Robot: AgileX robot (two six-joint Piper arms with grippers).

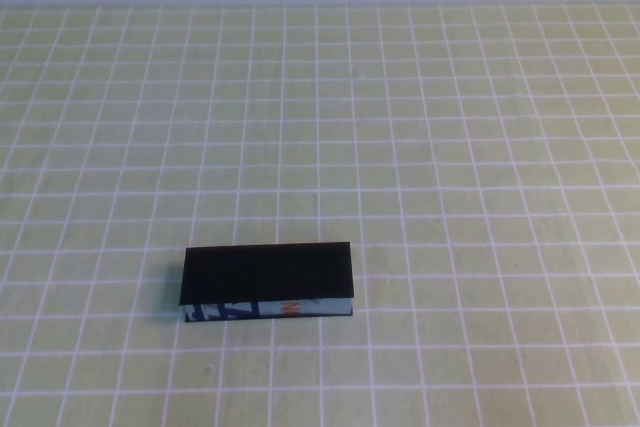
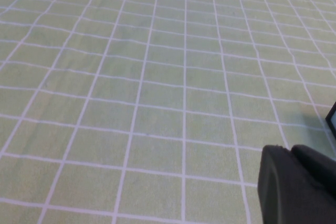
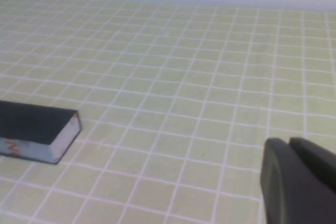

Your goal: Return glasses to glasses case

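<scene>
The closed glasses case (image 1: 267, 283) lies near the front of the green checked tablecloth (image 1: 450, 147), left of centre. Only a dark corner of the left gripper (image 2: 296, 187) and right gripper (image 3: 299, 182) shows; jaw state cannot be told.

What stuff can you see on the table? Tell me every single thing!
glasses case: one, matte black with a pale blue printed side edge, closed, lying flat near the table's front, slightly left of centre.
glasses: none visible in any view.
table: one, covered in pale green cloth with white grid lines.
left pincer: one, dark, seen only in the left wrist view, low above the cloth.
right pincer: one, dark, seen only in the right wrist view, away from the case.
</scene>
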